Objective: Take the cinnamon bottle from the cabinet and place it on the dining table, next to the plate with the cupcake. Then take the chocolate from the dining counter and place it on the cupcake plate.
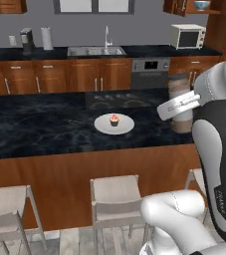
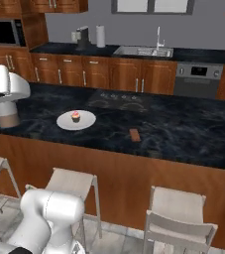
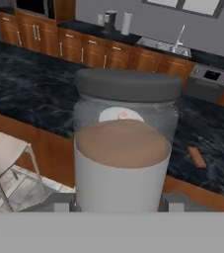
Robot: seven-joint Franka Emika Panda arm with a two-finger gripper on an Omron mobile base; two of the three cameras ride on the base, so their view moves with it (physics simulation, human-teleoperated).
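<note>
Where dark marbled counter (image 2: 183, 134) spans the kitchen, with wood cabinets, sink (image 1: 95, 51) and microwave (image 1: 188, 36) behind: bottle (image 3: 123, 153) pinched upright between the fingers, in front of the counter. Past the bottle, plate (image 2: 64, 124) with cupcake (image 2: 76, 116); chocolate (image 2: 134, 134) farther along, well apart. Stools (image 2: 178, 213) below. Chocolate plain from the right base, hidden from the left.
</note>
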